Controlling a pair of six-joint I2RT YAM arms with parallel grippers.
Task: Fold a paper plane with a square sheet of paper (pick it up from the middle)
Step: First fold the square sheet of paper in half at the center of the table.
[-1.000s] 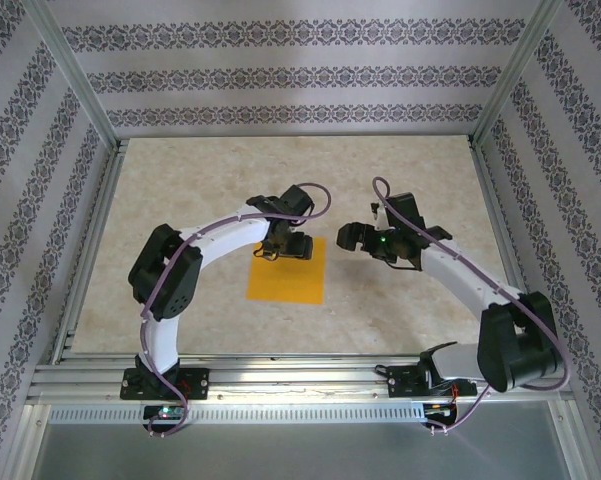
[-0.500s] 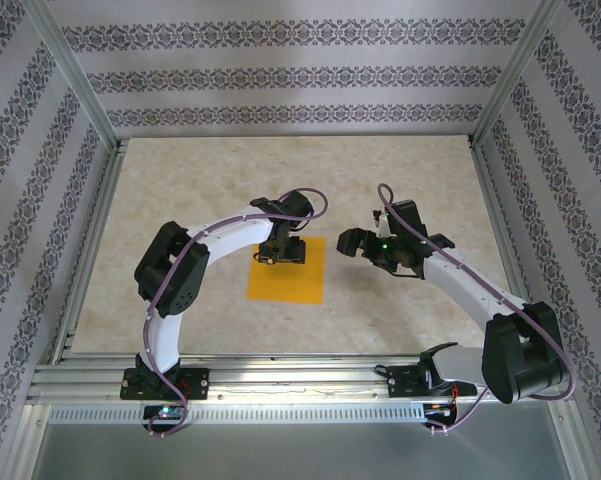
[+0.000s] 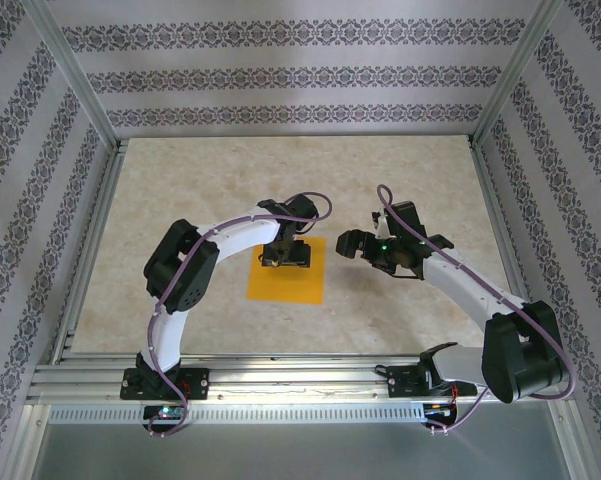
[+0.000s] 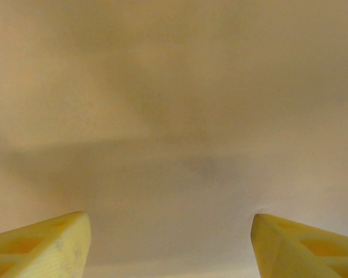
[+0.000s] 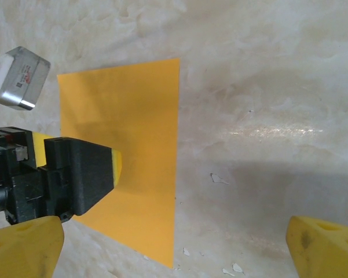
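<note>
Left gripper [image 3: 284,256], jaws wide and empty, is held over the thin bright orange square sheet of paper [image 3: 290,286]; the sheet may be pushed, not pinched.

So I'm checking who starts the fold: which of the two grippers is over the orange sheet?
The left gripper: it hangs above the far part of the square sheet of paper. The right gripper sits beside the sheet, over bare table.

A robot test cell in a lab: aluminium frame posts [image 3: 80,90] box in a marble-look surface [image 3: 180,180], patterned wallpaper panels [image 3: 300,75] stand beyond the fingers [image 5: 324,246], and two arms [image 3: 460,280] are bolted to a metal rail [image 3: 300,378].
</note>
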